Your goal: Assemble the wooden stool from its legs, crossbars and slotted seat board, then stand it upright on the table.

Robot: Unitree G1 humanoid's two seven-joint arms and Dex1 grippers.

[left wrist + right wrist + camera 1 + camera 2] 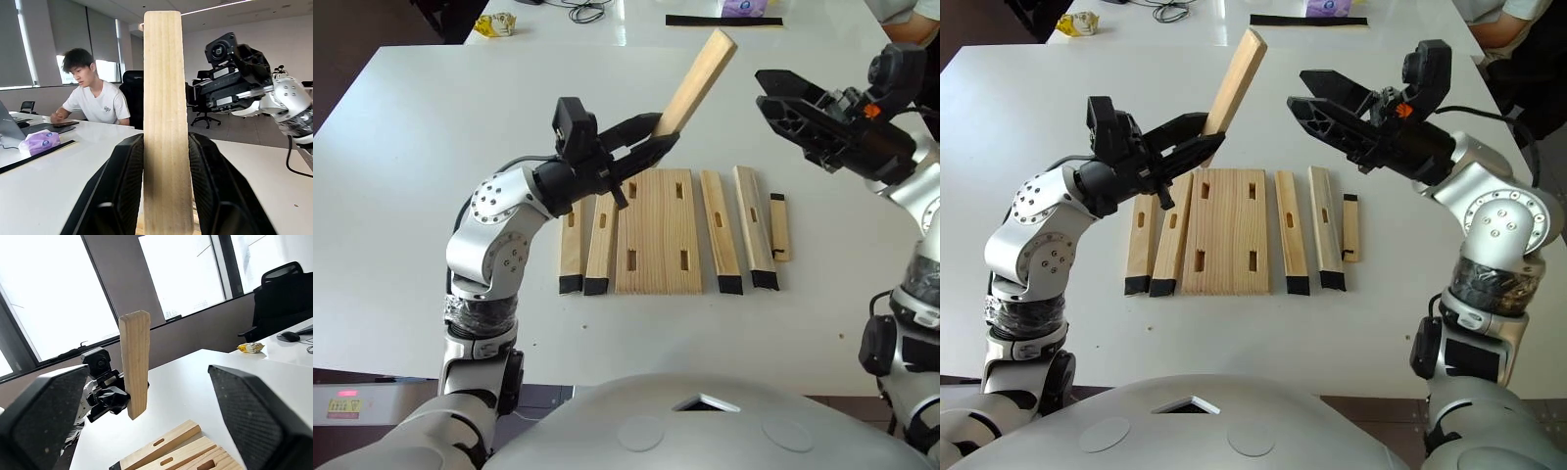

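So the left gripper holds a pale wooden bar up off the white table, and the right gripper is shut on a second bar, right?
Not quite. The right gripper is open and empty, its jaws spread wide, as the right wrist view shows. The rest stands: the left gripper holds the pale wooden bar up off the white table.

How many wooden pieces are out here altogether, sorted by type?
Slotted seat board: 1
Black-tipped legs: 4
Plain bars: 2, one on the table, one in the left gripper
Total: 7
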